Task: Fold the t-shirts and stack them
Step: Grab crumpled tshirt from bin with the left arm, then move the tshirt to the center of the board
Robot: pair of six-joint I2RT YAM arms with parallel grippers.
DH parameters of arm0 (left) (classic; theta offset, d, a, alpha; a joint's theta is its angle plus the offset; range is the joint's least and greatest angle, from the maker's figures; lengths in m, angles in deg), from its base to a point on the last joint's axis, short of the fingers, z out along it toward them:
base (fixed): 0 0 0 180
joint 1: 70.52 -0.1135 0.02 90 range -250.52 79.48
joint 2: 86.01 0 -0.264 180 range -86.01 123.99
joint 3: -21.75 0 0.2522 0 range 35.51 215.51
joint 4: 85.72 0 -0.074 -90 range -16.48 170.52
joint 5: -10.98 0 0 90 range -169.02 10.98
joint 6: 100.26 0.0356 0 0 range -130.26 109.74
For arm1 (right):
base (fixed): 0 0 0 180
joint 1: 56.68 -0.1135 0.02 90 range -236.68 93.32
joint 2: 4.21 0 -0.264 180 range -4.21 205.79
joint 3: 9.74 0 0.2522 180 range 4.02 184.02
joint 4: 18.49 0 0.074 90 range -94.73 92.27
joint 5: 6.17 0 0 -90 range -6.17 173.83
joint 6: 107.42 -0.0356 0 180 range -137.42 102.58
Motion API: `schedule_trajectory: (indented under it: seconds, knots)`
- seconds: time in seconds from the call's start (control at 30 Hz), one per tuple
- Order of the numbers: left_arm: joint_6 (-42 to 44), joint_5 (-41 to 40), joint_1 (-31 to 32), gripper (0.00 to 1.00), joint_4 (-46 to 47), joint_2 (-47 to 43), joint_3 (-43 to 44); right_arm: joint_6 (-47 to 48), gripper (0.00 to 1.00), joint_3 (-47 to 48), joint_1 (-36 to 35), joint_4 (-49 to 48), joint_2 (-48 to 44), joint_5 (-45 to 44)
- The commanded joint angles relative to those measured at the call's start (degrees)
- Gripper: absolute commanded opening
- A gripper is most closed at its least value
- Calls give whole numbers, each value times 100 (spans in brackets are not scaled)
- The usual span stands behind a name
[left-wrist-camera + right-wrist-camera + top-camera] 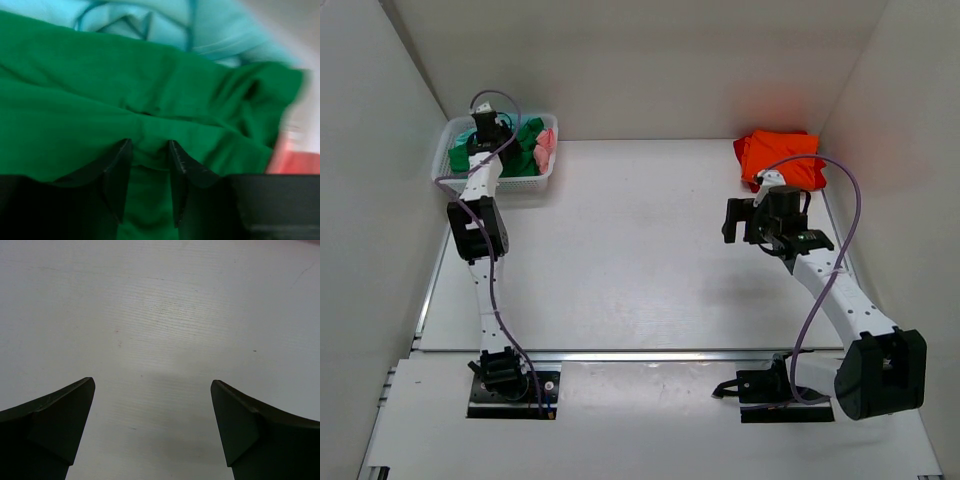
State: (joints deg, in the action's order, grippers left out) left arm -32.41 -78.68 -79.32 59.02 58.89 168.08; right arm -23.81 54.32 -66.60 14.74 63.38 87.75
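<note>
Two sets of jaws are on my screens, and they stand very differently.

My left arm (480,200) reaches out to the white mesh basket (520,183) at the far left corner of the surface (640,260), and the left jaws point down into it. In the left wrist view their two black fingers (120,165) are sunk into the green shirt (100,100). They stand partly apart, with a raised fold of that green cloth filling the gap between them. I cannot tell whether they are truly pinching the fold or only pressing into it.

Beyond the left jaws, past the green cloth, I see the teal shirt (150,25), crumpled and touching the green one. Off to the right of the left jaws, a blurred patch of the pink shirt (295,162) shows at the green shirt's edge. From above, the green and pink shirts fill the basket's right half, just beside the jaws, with the pink one against the right wall.

The right jaws are spread wide, with nothing between them. In the right wrist view their fingers (55,420) frame only the bare white surface below and ahead of them. From above, my right arm (830,285) is bent over the right side of the surface. The orange shirt (782,155) lies folded flat off to the side of the right jaws. It is near them but not touching, at the far right corner.
</note>
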Motion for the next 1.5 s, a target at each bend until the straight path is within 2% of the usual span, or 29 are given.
schedule_trajectory:
  seconds: [0.0, 0.03, 0.07, 0.1, 0.13, 0.17, 0.2, 0.27, 0.3, 0.37, 0.43, 0.53, 0.6, 0.63, 0.7, 0.83, 1.07, 1.13, 1.17, 1.2, 1.27, 1.3, 1.33, 1.4, 1.47]
  knots:
    - [-104, -140, -16, 45, -565, 371, 821, 33, 99, 155, 33, -321, 122, 100]
    - [-123, -139, -17, 46, -444, 372, 727, 24, 99, 199, 25, -303, 149, 91]
    - [-184, -87, -43, 39, -391, 364, 630, 15, 100, 190, -19, -312, 175, 74]
    - [-254, -61, -69, 26, -330, 355, 603, 33, 99, 173, -28, -303, 236, 30]
    - [-324, 70, -87, 0, -355, 337, 664, 7, 99, 173, -46, -277, 202, 64]
    - [-342, 80, -61, 0, -529, -168, 830, -81, 99, 216, -124, -172, 132, 47]
    - [-360, 37, 0, 0, -479, -347, 771, -142, 99, 191, -134, -119, 114, 21]
    - [-316, 1, 132, 0, -348, -1266, 481, -213, 99, 95, -221, -162, -70, -14]
    - [-316, 27, 124, 0, -199, -1567, 115, -257, 99, 24, -213, -214, -210, 3]
    - [-386, 203, 395, 0, 48, -2768, -474, -406, 99, -248, -126, -329, -369, 108]
    - [-474, 387, 633, 0, -47, -3586, -872, -486, 99, -346, -64, -242, -484, 319]
    - [-615, 906, 1283, 0, -233, -4890, -1855, -582, 99, -337, -160, -92, -755, 214]
    - [-956, 1186, 1852, 0, 117, -6003, -3091, -713, 99, -442, -300, -57, -1071, 170]
    - [-1106, 1283, 2160, 0, 380, -6270, -3628, -740, 99, -573, -257, -65, -1264, 222]
    - [-1667, 1591, 2451, 0, 532, -6929, -4140, -924, 99, -723, -39, -84, -1467, 599]
    - [-1986, 1733, 2734, 0, 568, -7230, -4958, -899, 99, -952, 174, 4, -1871, 733]
    - [-1775, 1618, 2435, 0, 725, -6836, -6145, -1030, 98, -1128, 244, -188, -1978, 1154]
    - [-1679, 1593, 2417, 0, 796, -6406, -6357, -1013, 83, -1242, 131, -398, -1943, 1251]
    - [-1635, 1462, 2418, 0, 770, -6265, -6480, -1039, 63, -1303, 17, -434, -1882, 1338]
    - [-1608, 1365, 2418, 0, 778, -6159, -6524, -1092, 31, -1339, 7, -504, -1820, 1426]
    - [-1564, 1214, 2357, 0, 875, -5965, -6822, -1075, 9, -1339, -281, -497, -1680, 1418]
    - [-1564, 1197, 2287, 0, 954, -5921, -6902, -1066, 9, -1322, -405, -461, -1583, 1410]
    - [-1599, 1240, 2234, 0, 1059, -5921, -7059, -1040, 12, -1321, -676, -348, -1469, 1262]
    - [-1564, 1302, 2110, 0, 1191, -5903, -7350, -1022, 38, -1356, -1117, -172, -1258, 858]
    - [-1556, 1346, 2067, 0, 1244, -5929, -7456, -1092, 43, -1488, -1416, -31, -1092, 619]
